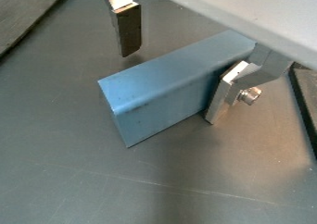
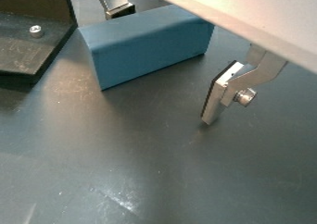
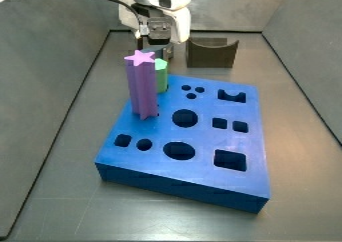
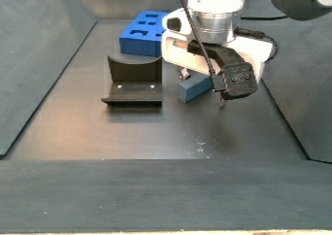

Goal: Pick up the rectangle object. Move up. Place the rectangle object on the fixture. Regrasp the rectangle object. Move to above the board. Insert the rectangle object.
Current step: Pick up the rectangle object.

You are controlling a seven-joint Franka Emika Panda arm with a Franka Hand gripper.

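Up close, the board (image 3: 187,136) fills the middle of a side view, with the star post (image 3: 142,83) and green peg (image 3: 160,76) standing at its upper left. Behind it sits the fixture (image 3: 211,52) (in a side view it lies left of centre (image 4: 132,81)). The bar (image 1: 173,85) lies flat on the floor, centre frame in a wrist view. The gripper (image 1: 186,63) straddles it, fingers (image 1: 128,29) spread apart and not clamping.

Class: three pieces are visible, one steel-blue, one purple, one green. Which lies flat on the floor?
The rectangle object, between the gripper fingers. The purple star post and green peg stand upright in the board.
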